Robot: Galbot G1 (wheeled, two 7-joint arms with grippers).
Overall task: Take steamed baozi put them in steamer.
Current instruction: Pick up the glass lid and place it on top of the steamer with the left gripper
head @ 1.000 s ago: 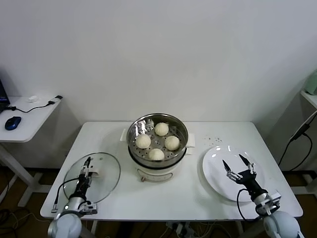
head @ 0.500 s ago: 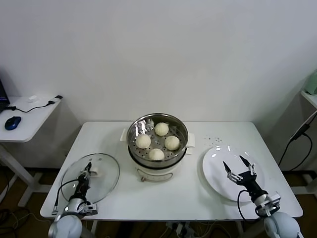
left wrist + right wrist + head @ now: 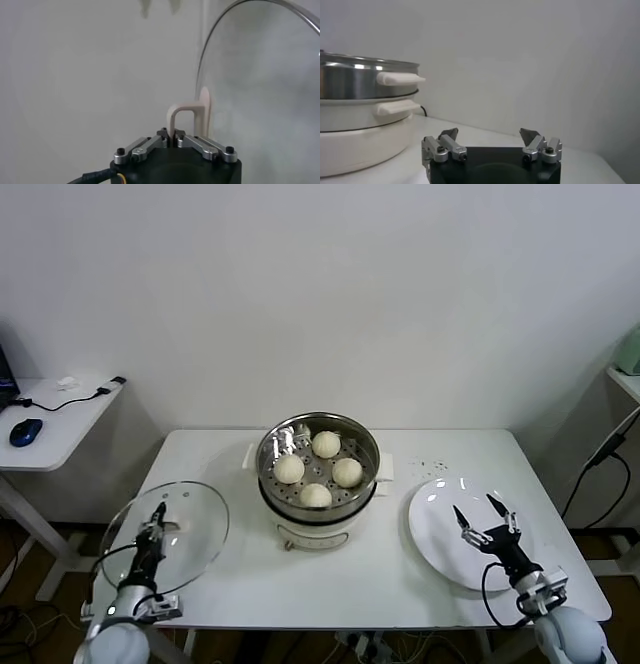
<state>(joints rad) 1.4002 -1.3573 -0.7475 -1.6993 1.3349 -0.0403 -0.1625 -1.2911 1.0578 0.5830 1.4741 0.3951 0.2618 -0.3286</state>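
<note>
Glass lid (image 3: 168, 534) in left fingers (image 3: 170, 134).

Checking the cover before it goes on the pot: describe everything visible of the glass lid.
The glass lid is a round, clear dome with a thin metal rim and a cream-white loop handle at its centre. The left end effector is shut on that handle, holding the lid tilted near the table's front-left corner, its edge reaching past the table's left side. Whether its lower rim still touches the tabletop cannot be told. It sits apart from the steamer, to the steamer's left.
</note>
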